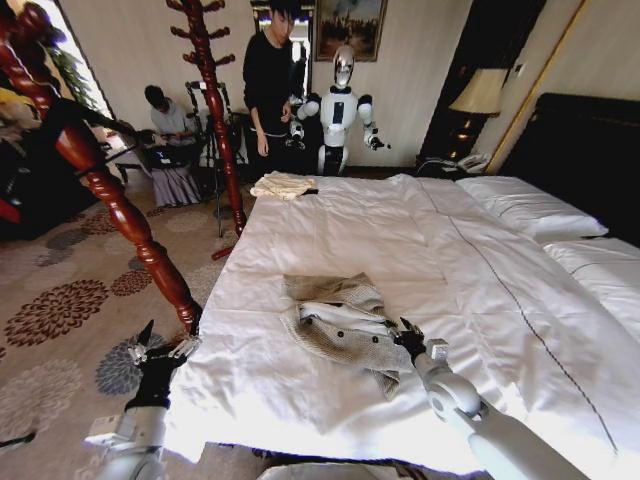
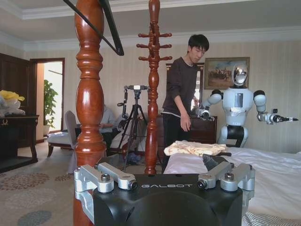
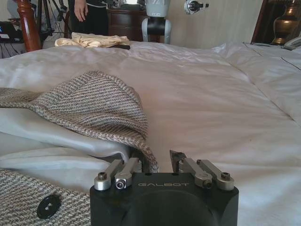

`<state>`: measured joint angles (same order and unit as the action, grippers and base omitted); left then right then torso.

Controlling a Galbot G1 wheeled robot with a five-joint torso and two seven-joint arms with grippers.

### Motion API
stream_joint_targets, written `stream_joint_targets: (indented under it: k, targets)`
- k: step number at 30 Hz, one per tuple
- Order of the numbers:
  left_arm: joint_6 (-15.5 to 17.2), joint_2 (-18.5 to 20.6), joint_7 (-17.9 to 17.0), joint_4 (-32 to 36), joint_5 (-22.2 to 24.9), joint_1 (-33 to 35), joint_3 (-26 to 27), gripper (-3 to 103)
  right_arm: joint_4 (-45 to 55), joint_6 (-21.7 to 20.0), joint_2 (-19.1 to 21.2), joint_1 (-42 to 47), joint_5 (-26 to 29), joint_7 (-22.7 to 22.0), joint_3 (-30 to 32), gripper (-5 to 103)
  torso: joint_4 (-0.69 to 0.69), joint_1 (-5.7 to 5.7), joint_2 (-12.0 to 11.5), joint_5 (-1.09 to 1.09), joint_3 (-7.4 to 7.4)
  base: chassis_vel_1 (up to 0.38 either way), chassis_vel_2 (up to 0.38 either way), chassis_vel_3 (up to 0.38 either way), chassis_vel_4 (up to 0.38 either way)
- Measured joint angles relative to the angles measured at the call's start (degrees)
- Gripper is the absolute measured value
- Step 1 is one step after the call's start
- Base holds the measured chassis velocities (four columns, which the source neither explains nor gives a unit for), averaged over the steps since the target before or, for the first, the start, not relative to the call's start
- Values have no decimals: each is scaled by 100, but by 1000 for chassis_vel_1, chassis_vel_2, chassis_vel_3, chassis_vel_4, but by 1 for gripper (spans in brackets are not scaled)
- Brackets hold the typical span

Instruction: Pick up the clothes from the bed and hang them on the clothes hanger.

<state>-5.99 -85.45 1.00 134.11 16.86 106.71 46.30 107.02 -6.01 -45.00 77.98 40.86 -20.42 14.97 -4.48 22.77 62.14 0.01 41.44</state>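
Note:
The clothes, a grey-beige tweed jacket (image 1: 338,322) with white lining, lie flat in the middle of the bed (image 1: 470,270), which has a white duvet. My right gripper (image 1: 409,341) is low at the jacket's right edge. In the right wrist view the jacket's hem (image 3: 141,141) runs between its partly spread fingers (image 3: 178,157), and a gap still shows on one side. My left gripper (image 1: 163,350) hangs open off the bed's left corner, beside the base of a turned wooden post (image 1: 120,210). The black clothes hanger (image 2: 110,30) hangs high on that post.
A cream-yellow folded garment (image 1: 283,185) lies at the bed's far end. A second wooden coat stand (image 1: 215,110), a tripod (image 2: 134,122), a standing person, a seated person and another robot (image 1: 340,110) are beyond the bed. Patterned carpet lies to the left and pillows (image 1: 530,205) to the right.

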Motion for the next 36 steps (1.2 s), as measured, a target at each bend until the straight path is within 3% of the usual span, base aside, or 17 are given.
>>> stream_joint_targets:
  k: [3, 6, 8, 9, 14, 16, 20, 23, 28, 36]
  targets:
    - [-1, -9, 0, 14, -21, 12, -6, 100, 1, -3, -1, 17, -7, -6, 26, 27, 0, 0, 0, 0, 0, 0, 0, 0, 0]
    - [-6, -18, 0, 65, -40, 42, -4, 100, 3, 10, -2, 55, -75, -7, 78, 11, 1, 0, 0, 0, 0, 0, 0, 0, 0]
    - [-6, -20, -1, 72, -41, 47, -2, 100, 6, 24, -2, 63, -85, -1, 86, 11, 0, 0, 0, 0, 0, 0, 0, 0, 0]
    - [-11, -28, -1, 93, -45, 61, 2, 100, 16, 147, -1, 81, -97, 95, 117, 2, 0, 0, 0, 0, 0, 0, 0, 0, 0]
    - [-19, -44, -3, 117, -61, 79, 5, 100, 230, 844, 57, 171, 102, 817, 364, 1, 0, 0, 0, 0, 0, 0, 0, 0, 0]
    - [-19, -45, -5, 122, -62, 79, 5, 100, 289, 927, 73, 177, 179, 913, 418, 1, 0, 0, 0, 0, 0, 0, 0, 0, 0]
    - [-19, -55, -9, 145, -62, 69, -1, 100, 831, 1432, 273, 154, 824, 1627, 1008, 1, 0, 0, 0, 1, 0, 0, 0, 0, 0]
    - [-19, -63, -9, 145, -63, 58, -11, 100, 1171, 1524, 455, 107, 1212, 1776, 1319, 1, 0, 0, 0, -2, 0, 0, 0, 0, 0]
    - [-25, -70, -10, 125, -69, 17, -35, 100, 1688, 1577, 733, -265, 1885, 1769, 1690, 1, 0, 0, 0, -1, 0, 0, 0, 0, 0]
    - [-34, -73, -9, 47, -69, -69, -68, 100, 1932, 1451, 848, -1790, 2694, 1062, 1793, 1, 2, 0, 0, 0, 1, 0, 0, 0, 0]
